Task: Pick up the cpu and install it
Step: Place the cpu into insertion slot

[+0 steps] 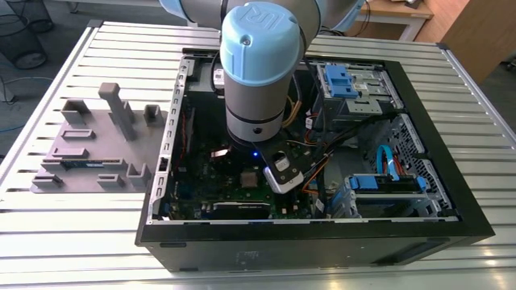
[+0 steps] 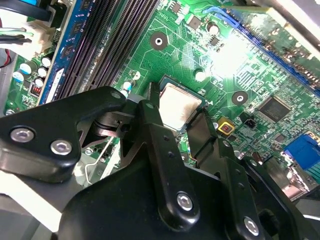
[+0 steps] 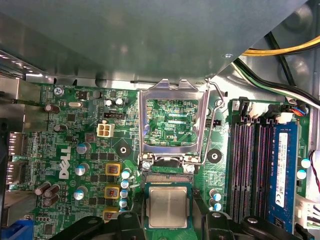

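probably light, stiff, fragile: small silver-topped square cpu [image 3: 167, 206] pinched by opposite edges in narrow-set black gripper [image 3: 168, 214], mid green motherboard [image 3: 215, 175], beside raised metal frame [image 3: 172, 86].

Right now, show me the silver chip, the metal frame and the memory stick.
Chip [image 3: 167, 206], first wrist view, silver lid's middle.
Metal frame [image 3: 170, 86], first wrist view, outer crossbar.
Memory stick [image 3: 284, 190], first wrist view, blue face.

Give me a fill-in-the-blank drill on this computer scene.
The gripper is closest to the cpu, which lies on a ___ circuit board. The metal socket frame beside it is flipped ___. In the exterior view, the grey tray sits on that view's ___ of the computer case.
Missing: green; open; left.
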